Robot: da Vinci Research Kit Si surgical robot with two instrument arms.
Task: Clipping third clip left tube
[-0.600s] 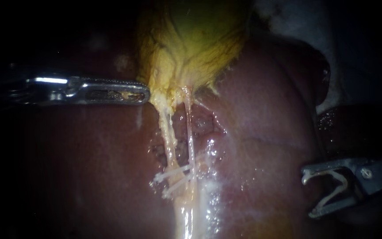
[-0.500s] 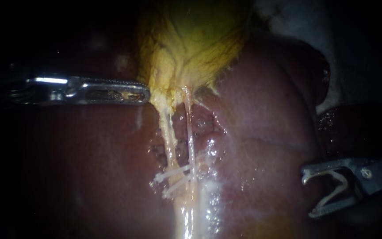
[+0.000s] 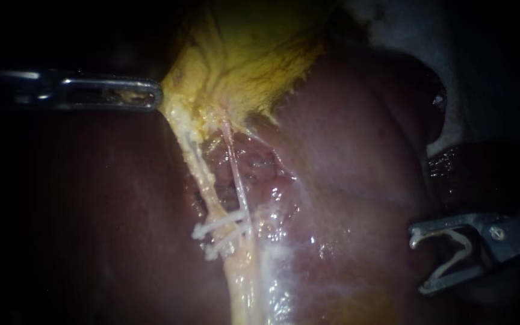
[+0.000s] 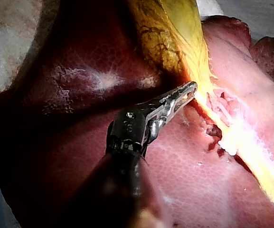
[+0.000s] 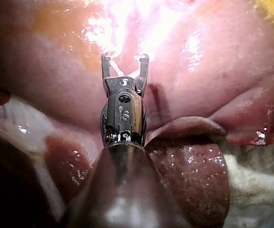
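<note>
The yellow gallbladder [image 3: 254,54] lies on the dark red liver [image 3: 356,150]. My left instrument [image 3: 154,96] is shut on the gallbladder's lower edge and holds it out to the left; the same grip shows in the left wrist view [image 4: 188,91]. Two tubes slant down from the gallbladder: the thicker, yellowish left tube [image 3: 201,171] and the thin right tube [image 3: 237,177]. Two white clips [image 3: 219,224] cross them low down. My right instrument [image 3: 421,263] waits far right, away from the tubes, its jaws spread wide around a white clip [image 3: 460,250] that both touch.
Wet raw tissue [image 3: 260,165] glistens between and right of the tubes. A pale cloth [image 3: 404,24] lies behind the liver at the upper right. In the right wrist view a liver lobe [image 5: 189,161] bulges beside the shaft [image 5: 122,190].
My left instrument has pulled the gallbladder's edge leftward and a little up. The tubes now slant more, and the clips have shifted left with them. The right instrument has held still.
</note>
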